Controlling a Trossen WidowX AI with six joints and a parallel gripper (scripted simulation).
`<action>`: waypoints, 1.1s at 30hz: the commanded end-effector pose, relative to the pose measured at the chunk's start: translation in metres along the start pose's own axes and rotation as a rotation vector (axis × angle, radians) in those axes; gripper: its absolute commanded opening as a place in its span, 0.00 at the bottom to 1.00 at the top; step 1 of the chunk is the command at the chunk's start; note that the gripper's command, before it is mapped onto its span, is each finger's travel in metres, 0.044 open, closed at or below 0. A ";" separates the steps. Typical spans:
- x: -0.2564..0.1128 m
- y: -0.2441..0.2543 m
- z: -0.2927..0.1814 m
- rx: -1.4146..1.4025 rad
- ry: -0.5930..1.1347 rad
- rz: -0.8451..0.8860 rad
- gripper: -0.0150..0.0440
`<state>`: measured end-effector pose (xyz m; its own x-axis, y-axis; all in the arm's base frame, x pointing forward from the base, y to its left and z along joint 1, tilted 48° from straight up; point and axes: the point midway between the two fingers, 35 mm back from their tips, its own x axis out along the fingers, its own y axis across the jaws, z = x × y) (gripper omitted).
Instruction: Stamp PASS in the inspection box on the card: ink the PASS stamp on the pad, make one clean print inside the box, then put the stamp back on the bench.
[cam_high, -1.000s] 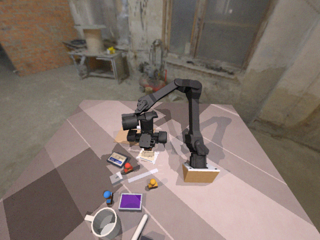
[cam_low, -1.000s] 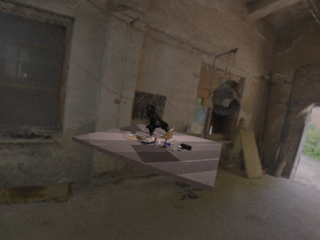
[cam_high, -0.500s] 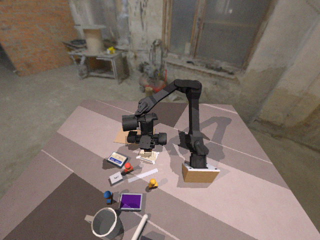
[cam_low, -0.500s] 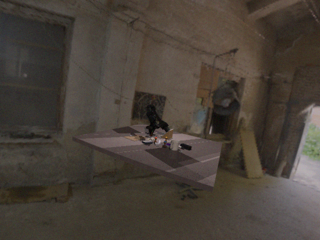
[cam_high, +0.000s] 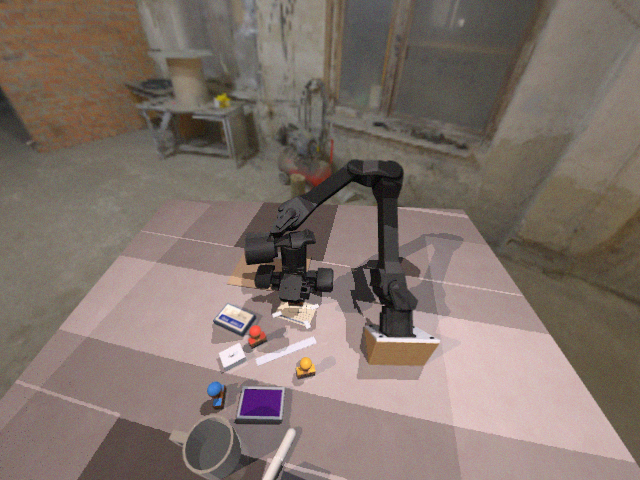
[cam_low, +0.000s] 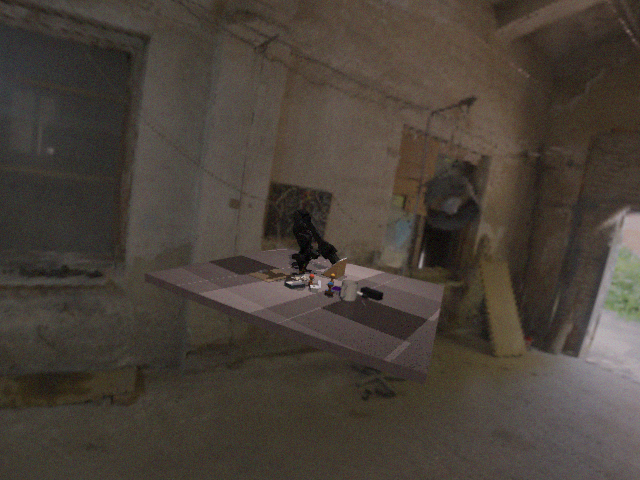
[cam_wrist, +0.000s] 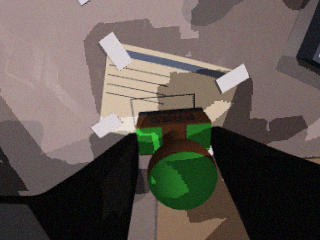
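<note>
My gripper (cam_high: 294, 302) (cam_wrist: 174, 137) is shut on the green-knobbed stamp (cam_wrist: 184, 175), gripping its block between the fingertips. Letters that look like PASS show on the block's far side in the wrist view. The stamp is over the near part of the cream card (cam_high: 298, 314) (cam_wrist: 116, 106), which is taped down with white strips. The outlined box (cam_wrist: 162, 96) shows just beyond the block; its near part is hidden, and no print shows in the visible part. Whether the stamp touches the card cannot be told. The open purple ink pad (cam_high: 261, 402) lies toward the camera in the top view.
A closed blue-labelled pad tin (cam_high: 235, 318), red stamp (cam_high: 256, 335), white box (cam_high: 232, 357), white strip (cam_high: 285, 351), yellow stamp (cam_high: 305, 367) and blue stamp (cam_high: 216, 393) lie around. A mug (cam_high: 212, 448) and white pen (cam_high: 279, 455) are near. Brown sheet (cam_high: 241, 274) lies behind.
</note>
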<state>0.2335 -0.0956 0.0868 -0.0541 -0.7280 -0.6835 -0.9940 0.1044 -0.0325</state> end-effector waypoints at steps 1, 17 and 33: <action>0.003 0.001 0.000 -0.006 0.004 0.002 0.25; 0.013 0.002 -0.001 -0.006 0.007 0.002 0.25; 0.023 0.003 -0.002 -0.005 0.010 0.002 0.25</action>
<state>0.2304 -0.1120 0.0735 -0.0548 -0.7317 -0.6794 -0.9939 0.1052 -0.0332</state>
